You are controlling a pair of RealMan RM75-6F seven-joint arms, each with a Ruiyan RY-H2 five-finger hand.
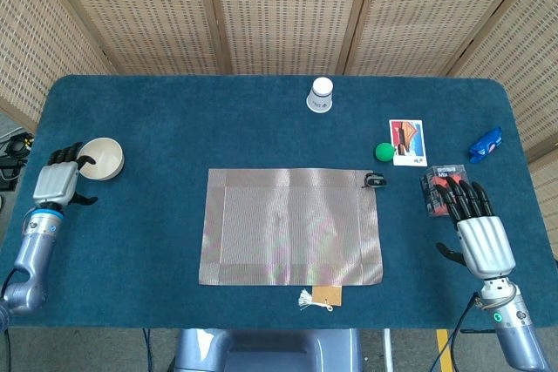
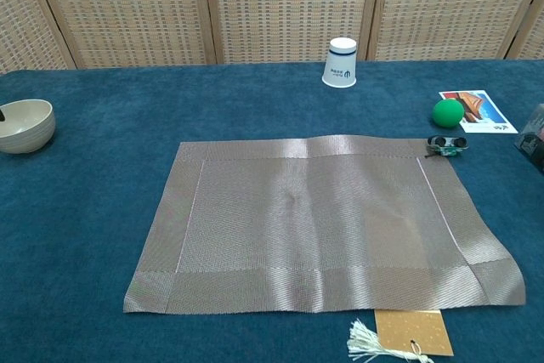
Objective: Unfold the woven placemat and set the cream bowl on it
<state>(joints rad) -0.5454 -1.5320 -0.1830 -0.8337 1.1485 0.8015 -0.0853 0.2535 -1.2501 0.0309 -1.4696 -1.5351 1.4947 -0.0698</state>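
Note:
The woven placemat [image 1: 292,226] [image 2: 323,223] lies unfolded and flat in the middle of the blue table. The cream bowl [image 1: 102,158] [image 2: 25,125] stands upright at the far left, off the mat. My left hand [image 1: 57,182] is just left of the bowl, with its dark fingertips [image 1: 68,157] at the bowl's left rim; one fingertip [image 2: 2,114] shows at that rim in the chest view. It holds nothing that I can see. My right hand [image 1: 475,228] hovers at the right, fingers apart and empty, well right of the mat.
A white paper cup [image 1: 322,95] [image 2: 342,63] stands at the back. A green ball [image 1: 384,152], a picture card [image 1: 407,142], a blue packet [image 1: 486,144], a small black clip [image 1: 375,180] and a black-red box [image 1: 438,187] sit right. A tasselled tag [image 1: 321,298] lies below the mat.

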